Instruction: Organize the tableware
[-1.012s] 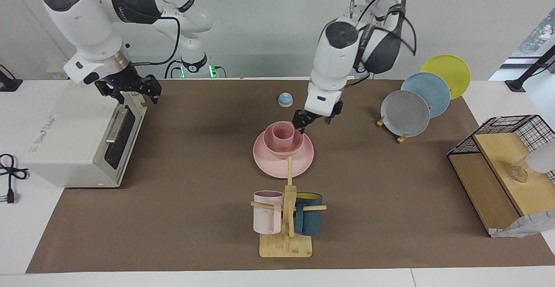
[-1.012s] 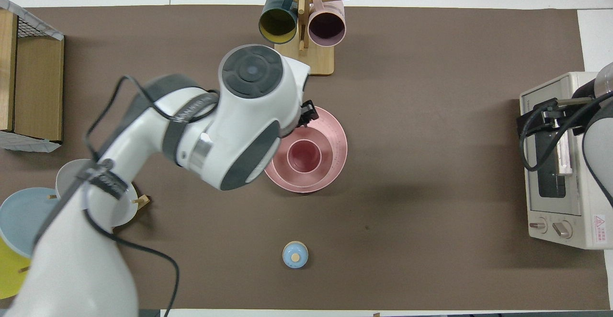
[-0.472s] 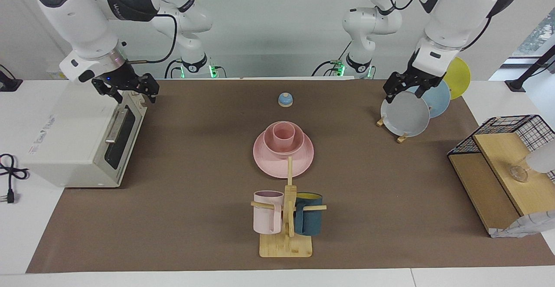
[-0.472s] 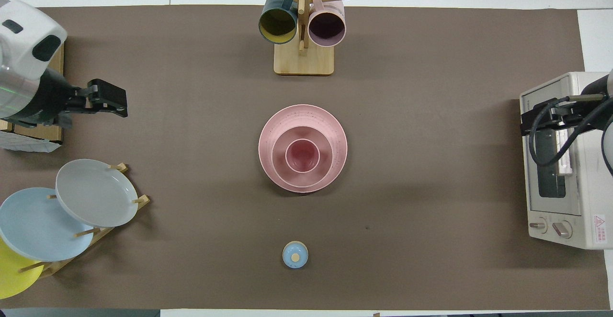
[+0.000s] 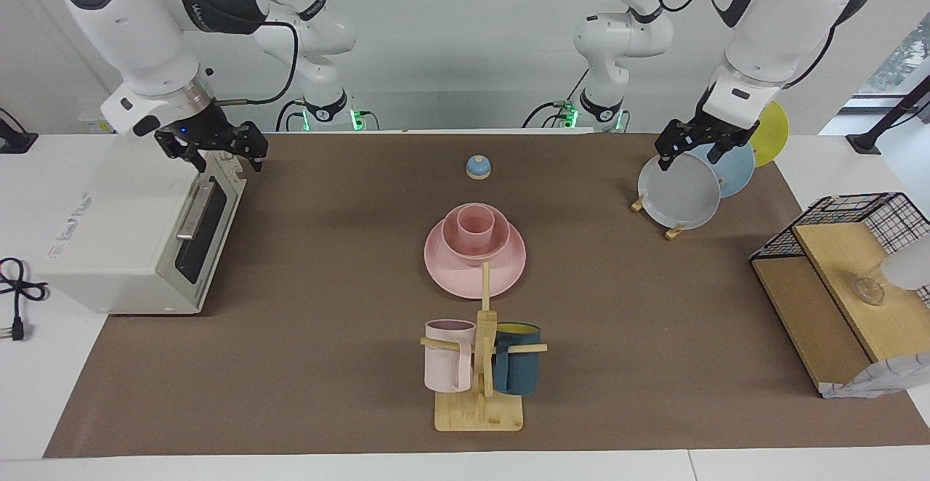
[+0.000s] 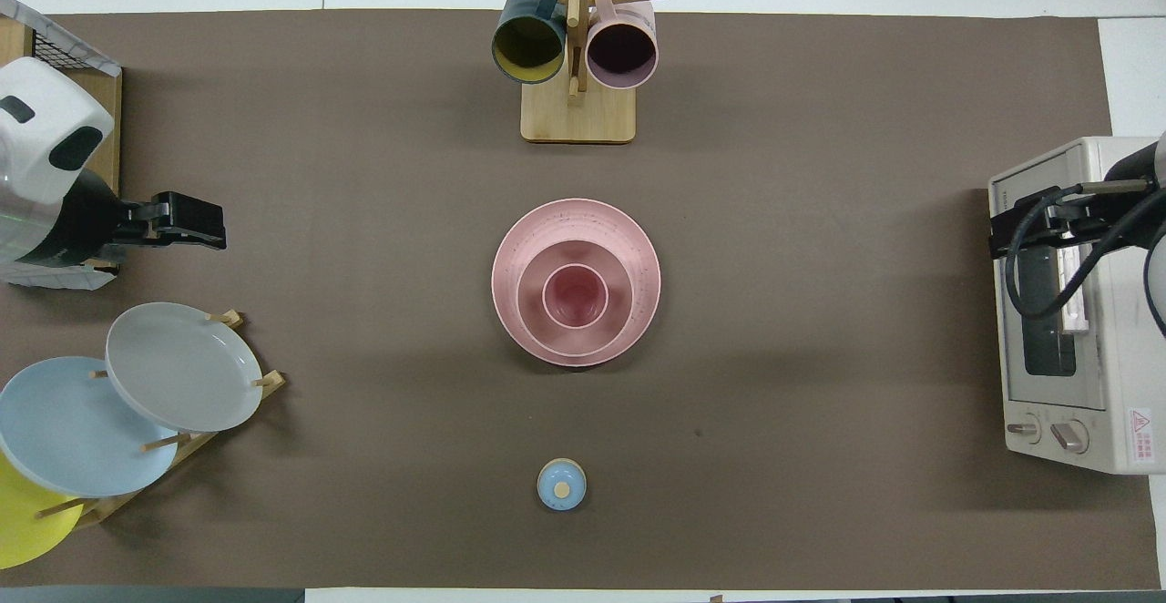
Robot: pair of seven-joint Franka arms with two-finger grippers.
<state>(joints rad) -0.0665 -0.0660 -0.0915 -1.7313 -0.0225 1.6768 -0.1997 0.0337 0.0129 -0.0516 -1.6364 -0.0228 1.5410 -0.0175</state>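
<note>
The matte pink plate point(image 5: 458, 281) point(image 6: 576, 216) lies at the middle of the table. The pink bowl point(image 5: 501, 243) point(image 6: 619, 311) sits on it, and the small pink cup point(image 5: 476, 225) point(image 6: 576, 296) stands upright in the bowl. My left gripper point(image 5: 690, 158) point(image 6: 217, 228) is open and empty, up in the air over the plate rack at the left arm's end. My right gripper point(image 5: 214, 152) point(image 6: 1002, 229) is open and empty, and waits over the toaster oven.
A wooden mug rack point(image 5: 479, 412) point(image 6: 577, 116) with a pale pink and a teal mug stands farther from the robots than the stack. Grey plate point(image 5: 679, 194), blue and yellow plates lean in a rack. There is also a toaster oven point(image 5: 123, 234), a small blue knob point(image 5: 478, 167) and a wire-and-wood shelf point(image 5: 835, 285).
My left arm has drawn back from the pink stack to the plate rack's end and risen. The cup stays in the bowl. The right arm has barely moved.
</note>
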